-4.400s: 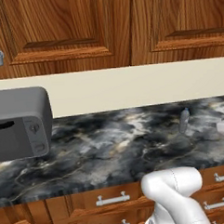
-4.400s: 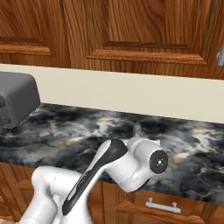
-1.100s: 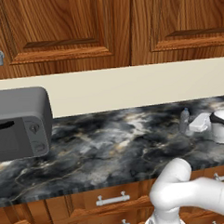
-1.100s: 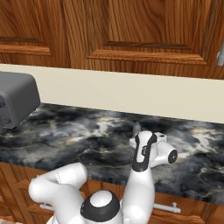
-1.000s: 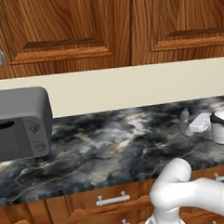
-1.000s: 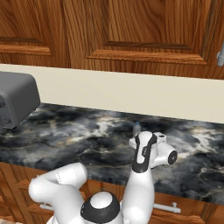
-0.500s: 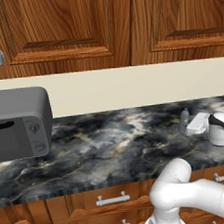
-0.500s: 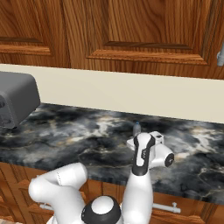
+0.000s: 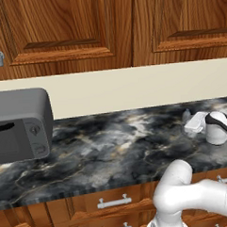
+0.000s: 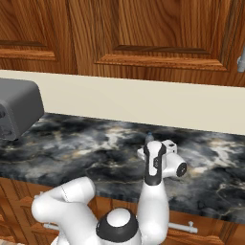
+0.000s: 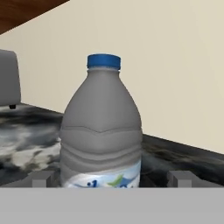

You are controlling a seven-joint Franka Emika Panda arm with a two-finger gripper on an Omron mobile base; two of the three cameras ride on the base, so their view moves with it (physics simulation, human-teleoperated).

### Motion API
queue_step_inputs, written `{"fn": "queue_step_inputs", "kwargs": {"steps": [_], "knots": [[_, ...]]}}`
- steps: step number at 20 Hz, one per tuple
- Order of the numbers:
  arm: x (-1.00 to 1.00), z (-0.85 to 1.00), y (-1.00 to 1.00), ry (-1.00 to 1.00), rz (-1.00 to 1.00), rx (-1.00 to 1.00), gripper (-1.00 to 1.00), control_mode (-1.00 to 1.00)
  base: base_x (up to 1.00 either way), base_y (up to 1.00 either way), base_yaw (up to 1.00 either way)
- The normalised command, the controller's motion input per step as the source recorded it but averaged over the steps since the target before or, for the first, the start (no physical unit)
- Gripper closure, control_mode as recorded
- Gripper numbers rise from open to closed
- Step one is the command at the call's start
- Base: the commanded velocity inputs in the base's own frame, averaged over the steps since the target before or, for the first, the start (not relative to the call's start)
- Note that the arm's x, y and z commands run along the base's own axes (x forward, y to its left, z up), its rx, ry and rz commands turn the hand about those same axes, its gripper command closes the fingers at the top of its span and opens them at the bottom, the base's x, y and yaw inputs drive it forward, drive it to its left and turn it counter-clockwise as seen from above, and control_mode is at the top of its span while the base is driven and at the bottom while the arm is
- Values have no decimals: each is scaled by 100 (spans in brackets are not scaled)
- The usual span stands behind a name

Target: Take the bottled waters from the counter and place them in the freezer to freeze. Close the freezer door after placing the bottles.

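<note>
One bottled water (image 11: 101, 131), whitish with a blue cap, stands upright on the black marble counter (image 9: 112, 148). My gripper (image 11: 111, 179) is open, and the bottle's lower body sits between the two fingertips (image 11: 41, 178) without being squeezed. In the left base view the hand (image 9: 203, 124) covers most of the bottle (image 9: 186, 115) at the counter's right end. From the right base view just the cap (image 10: 150, 136) peeks above the hand (image 10: 162, 160). The freezer and its door are out of view.
A grey small oven stands at the counter's left end, far from the bottle. A cream backsplash (image 9: 133, 88) and brown wooden wall cabinets (image 9: 73, 28) rise behind the counter. Drawers with silver bar handles (image 9: 110, 202) lie below its front edge.
Over the last second the hand has crept a little closer around the bottle with its jaws still wide. Several seconds ago the arm was folded back and the bottle stood uncovered.
</note>
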Motion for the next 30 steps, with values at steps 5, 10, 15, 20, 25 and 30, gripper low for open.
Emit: {"fn": "queue_step_inputs", "kwargs": {"steps": [5,10,15,20,25,30], "knots": [[0,0,0,0,0,0,-100,-100,0,0,0],[0,1,0,0,0,0,100,-100,0,0,0],[-10,13,0,7,0,0,100,-100,0,0,0],[-63,89,33,-5,3,-1,100,-100,0,0,0],[-94,75,54,-14,13,-1,100,-100,0,0,0],[-100,40,75,-25,23,-1,100,-100,0,0,0]]}}
